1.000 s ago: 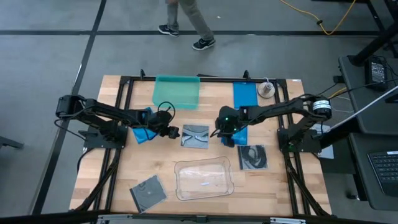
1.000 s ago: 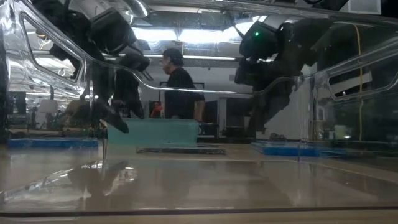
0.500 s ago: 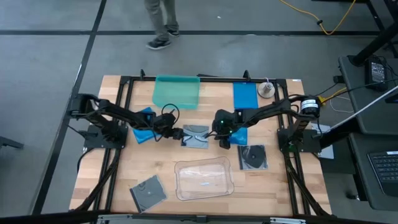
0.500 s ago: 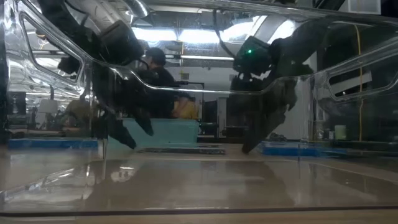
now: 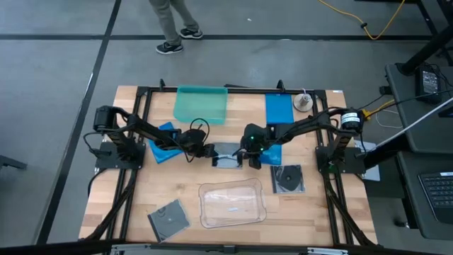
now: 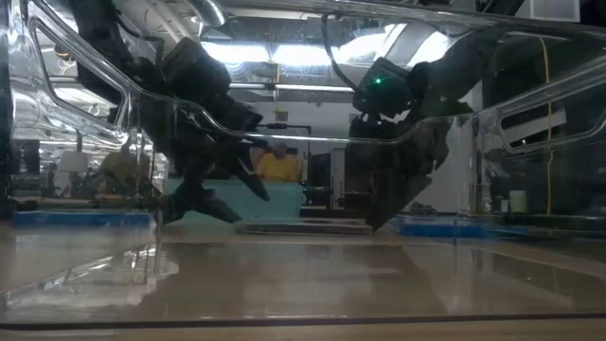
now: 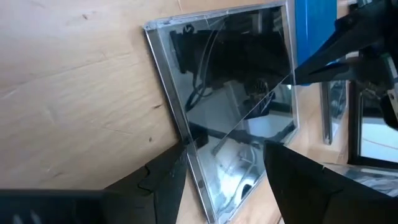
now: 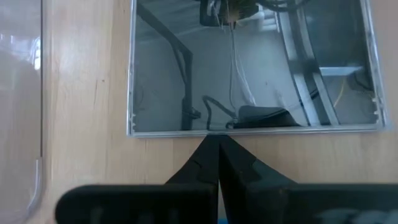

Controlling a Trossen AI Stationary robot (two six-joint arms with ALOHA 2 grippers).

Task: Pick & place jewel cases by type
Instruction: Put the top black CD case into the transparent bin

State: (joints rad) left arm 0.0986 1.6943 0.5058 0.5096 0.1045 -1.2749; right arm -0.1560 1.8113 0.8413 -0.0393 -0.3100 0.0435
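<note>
A clear-covered dark jewel case point(image 5: 228, 154) lies flat on the table's middle, and it also shows in the left wrist view point(image 7: 236, 87) and the right wrist view point(image 8: 249, 68). My left gripper point(image 5: 210, 151) is open at the case's left edge; in its wrist view point(image 7: 224, 152) one finger stands over the cover and one over the wood beside it. My right gripper point(image 5: 245, 154) is shut, its tips point(image 8: 217, 142) at the case's right edge. Blue cases lie under my left arm point(image 5: 161, 142), under my right arm point(image 5: 273, 153) and at the far right point(image 5: 279, 108). My left gripper stands astride the case's left edge point(image 7: 186, 140), slanting down from the table's left; I cannot tell whether it touches the case. My right gripper's shut fingertips point(image 8: 214, 149) meet the middle of the case's right edge point(image 8: 214, 132), slanting down from the table's right. The case lies flat on the table.
A teal tray point(image 5: 201, 104) stands at the far middle and a clear rounded tray point(image 5: 232, 205) near the front. Dark cases lie at the right point(image 5: 288, 178) and front left point(image 5: 168, 218). A white round thing point(image 5: 304, 103) sits far right. A person walks beyond the table.
My left gripper has gone toward the table's right, reaching the case's left edge. My right gripper has gone down, reaching the case's right edge.
</note>
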